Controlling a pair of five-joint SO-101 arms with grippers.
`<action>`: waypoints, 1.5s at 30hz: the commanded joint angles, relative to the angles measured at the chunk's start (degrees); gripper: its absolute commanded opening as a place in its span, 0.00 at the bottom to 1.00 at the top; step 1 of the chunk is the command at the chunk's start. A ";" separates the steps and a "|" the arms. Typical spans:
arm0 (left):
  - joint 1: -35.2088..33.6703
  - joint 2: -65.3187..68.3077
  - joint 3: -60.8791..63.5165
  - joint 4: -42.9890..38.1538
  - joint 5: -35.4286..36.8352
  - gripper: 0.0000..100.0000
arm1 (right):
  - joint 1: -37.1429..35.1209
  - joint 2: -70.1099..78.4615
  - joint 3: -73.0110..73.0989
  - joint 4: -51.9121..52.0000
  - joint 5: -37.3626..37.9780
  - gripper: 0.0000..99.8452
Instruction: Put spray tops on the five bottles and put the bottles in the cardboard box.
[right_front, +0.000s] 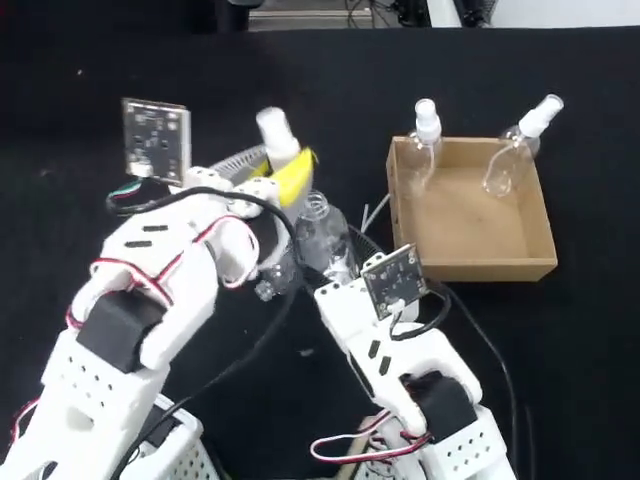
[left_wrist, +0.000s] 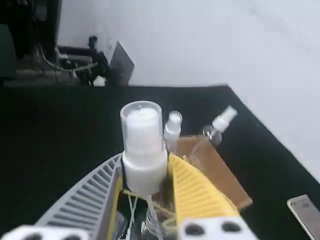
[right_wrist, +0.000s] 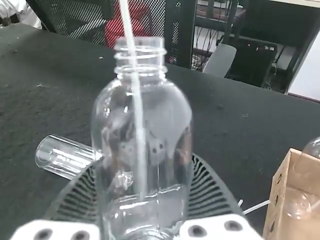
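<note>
Sitting toward the table's right side, the cardboard box (right_front: 470, 268) holds two spray-topped bottles (right_front: 425, 150) leaning against its far wall. The right gripper (right_front: 335, 265) pinches an uncapped clear bottle (right_wrist: 142, 135) upright, near the box's left wall. Just above, the left gripper (left_wrist: 145, 185) clamps a white spray top (left_wrist: 143, 150), its thin tube (right_wrist: 131, 75) crossing the bottle's neck.

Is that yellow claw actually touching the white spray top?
Touching. In the left wrist view the left gripper clamps the spray top from both sides, with no gap showing.
</note>
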 joint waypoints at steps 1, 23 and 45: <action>4.26 -1.85 -2.24 4.57 1.05 0.05 | -0.53 -1.45 -0.31 0.62 -0.44 0.01; -8.57 -14.24 -3.91 17.49 0.26 0.26 | 5.63 -3.12 -6.73 8.70 -0.44 0.01; -15.87 -14.24 38.11 -6.33 -23.56 0.26 | 64.62 21.05 -38.64 13.01 12.40 0.01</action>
